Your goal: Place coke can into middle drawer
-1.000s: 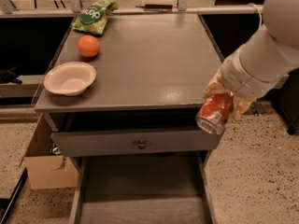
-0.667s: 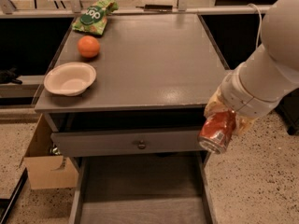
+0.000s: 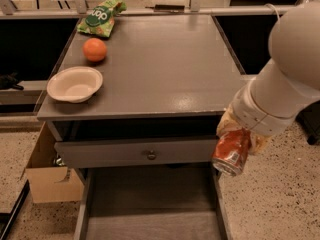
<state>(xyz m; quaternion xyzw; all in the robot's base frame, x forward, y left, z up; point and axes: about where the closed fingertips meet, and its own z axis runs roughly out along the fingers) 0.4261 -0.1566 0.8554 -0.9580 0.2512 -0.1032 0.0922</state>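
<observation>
One second ago the coke can (image 3: 231, 153) was level with the front right corner of the desk (image 3: 165, 59). Now the hand (image 3: 242, 136) has carried it lower, below the desk's front edge, and it hangs beside the right end of the drawer front (image 3: 120, 154) with the small knob. The hand is clamped around the can's upper half. The can is tilted, with its silver end pointing down and towards me.

The middle drawer (image 3: 150, 199) stands pulled out beneath, its grey floor bare. From here the can seems to be above the drawer's right wall or just outside it, not yet over the floor. I judge the descent to be well along, but the hand still needs a shift to the left before it lets go, or the can may catch the wall.

Near the desk's left edge, the orange (image 3: 95, 49), white bowl (image 3: 75, 83) and green bag (image 3: 100, 16) lie where they were.
</observation>
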